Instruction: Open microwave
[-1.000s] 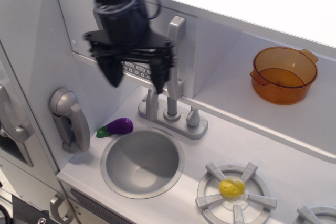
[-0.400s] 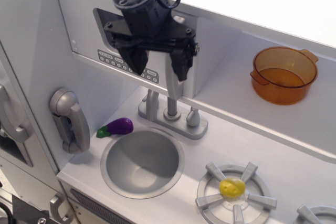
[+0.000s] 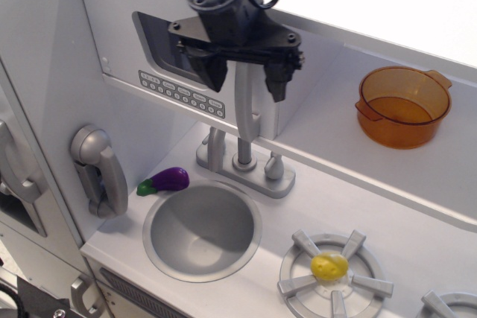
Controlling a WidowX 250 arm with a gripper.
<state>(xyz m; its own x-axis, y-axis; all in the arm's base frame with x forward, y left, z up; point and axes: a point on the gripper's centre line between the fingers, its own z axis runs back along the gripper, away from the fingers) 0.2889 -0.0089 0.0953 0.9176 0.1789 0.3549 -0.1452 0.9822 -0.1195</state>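
Observation:
The microwave (image 3: 127, 50) is a grey compartment at upper left, door flush with its frame. Its door has a dark rounded window (image 3: 160, 35), a row of small buttons (image 3: 181, 93) and a long vertical handle (image 3: 246, 106) at its right edge. My black gripper (image 3: 246, 80) hangs in front of the door's right side, open. One fingertip (image 3: 214, 76) is left of the handle and the other (image 3: 278, 83) is right of it, so the jaws straddle the handle's top without closing on it.
A grey wall phone (image 3: 100, 169) hangs at left. A purple toy eggplant (image 3: 168, 179) lies by the round sink (image 3: 201, 229). A faucet (image 3: 242, 158) stands behind the sink. An orange pot (image 3: 402, 106) sits on the right shelf. A yellow item (image 3: 329, 266) rests on the burner.
My gripper has moved up and to the right, from in front of the buttons to around the top of the handle. The door has not moved.

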